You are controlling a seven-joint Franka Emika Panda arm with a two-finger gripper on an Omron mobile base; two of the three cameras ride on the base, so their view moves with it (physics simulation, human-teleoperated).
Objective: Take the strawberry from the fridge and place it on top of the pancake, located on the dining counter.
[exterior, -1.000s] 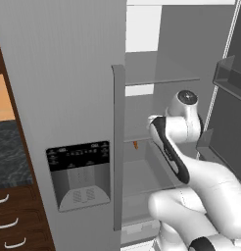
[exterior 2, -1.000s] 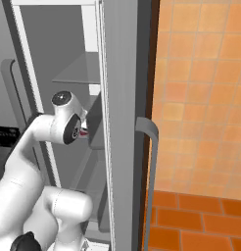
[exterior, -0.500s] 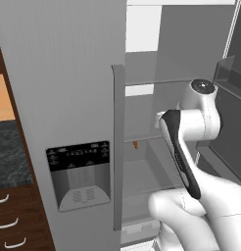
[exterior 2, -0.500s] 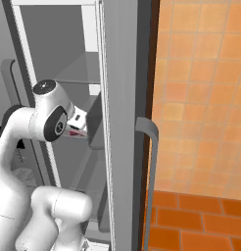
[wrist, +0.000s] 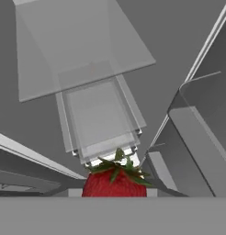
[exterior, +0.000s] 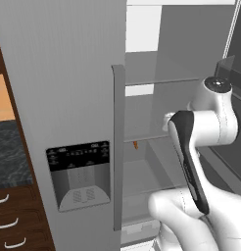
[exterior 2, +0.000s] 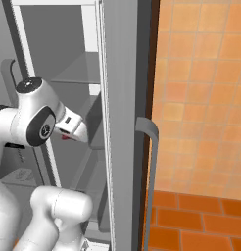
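The strawberry (wrist: 115, 182) is red with green leaves and sits at the bottom of the hand view, right at the fingertips. In the right base view my gripper (exterior 2: 73, 131) is inside the open fridge (exterior: 68, 73), shut on the strawberry (exterior 2: 66, 138), of which a small red bit shows under the hand. The hand hangs in the air in front of the glass shelves (wrist: 94, 69). The fridge's left door, with its black dispenser panel (exterior: 79, 171), is closed. The pancake and the dining counter are out of view.
A small orange item (exterior: 135, 144) lies on a lower shelf. The long door handle (exterior: 118, 147) stands left of the arm. The open door's edge (exterior 2: 123, 108) and its handle (exterior 2: 151, 162) stand close on the right, with door bins (wrist: 202, 137) beside them. An orange tiled wall (exterior 2: 201, 98) lies beyond.
The arm's upper joint has risen and swung away from the shelves. The hand, still gripping the strawberry, has drawn slightly back from the shelf.
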